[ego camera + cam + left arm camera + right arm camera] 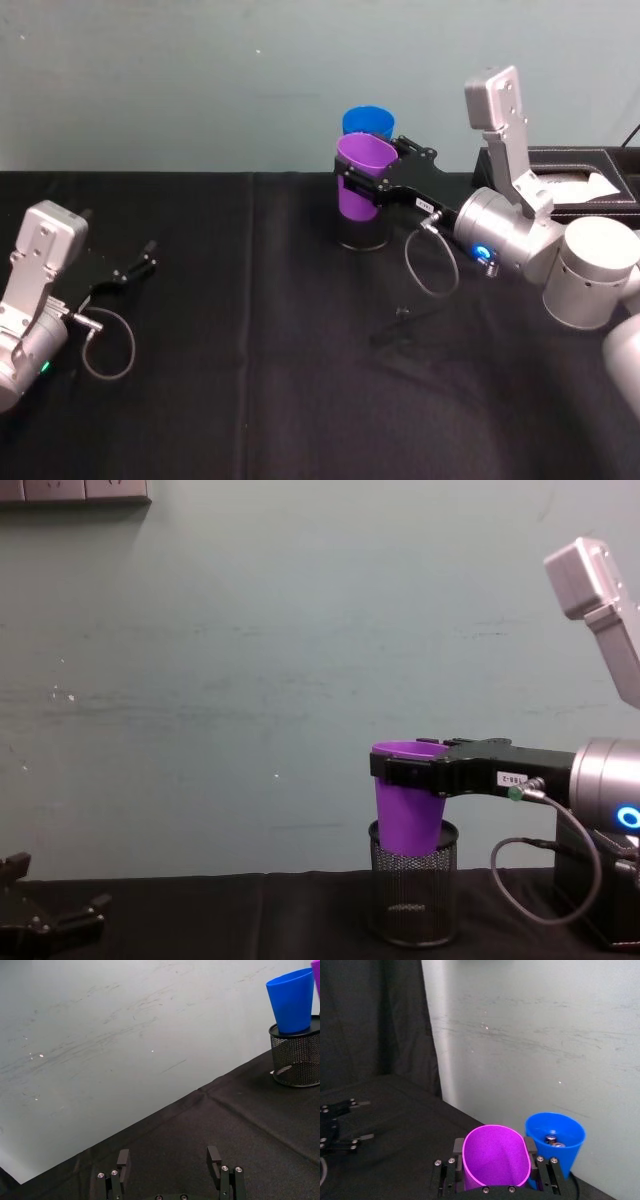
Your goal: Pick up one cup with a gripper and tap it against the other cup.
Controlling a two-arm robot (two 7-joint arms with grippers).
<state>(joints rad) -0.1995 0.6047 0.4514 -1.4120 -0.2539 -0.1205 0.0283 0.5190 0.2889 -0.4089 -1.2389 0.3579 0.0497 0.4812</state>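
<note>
A: What does the right claw (372, 172) hold?
B: It clamps the purple cup (362, 186) by its rim, above the mesh pen holder (413, 894).

A: How many cups?
B: Two; the blue cup (368, 123) sits just behind.

A: The left claw (143, 258)?
B: Spread wide, low over the worktop (260, 380).

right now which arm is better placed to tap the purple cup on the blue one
Right. The right gripper is shut on the purple cup, raised above the mesh holder with the blue cup just behind it. The left gripper sits open, low and far off at the table's left.
</note>
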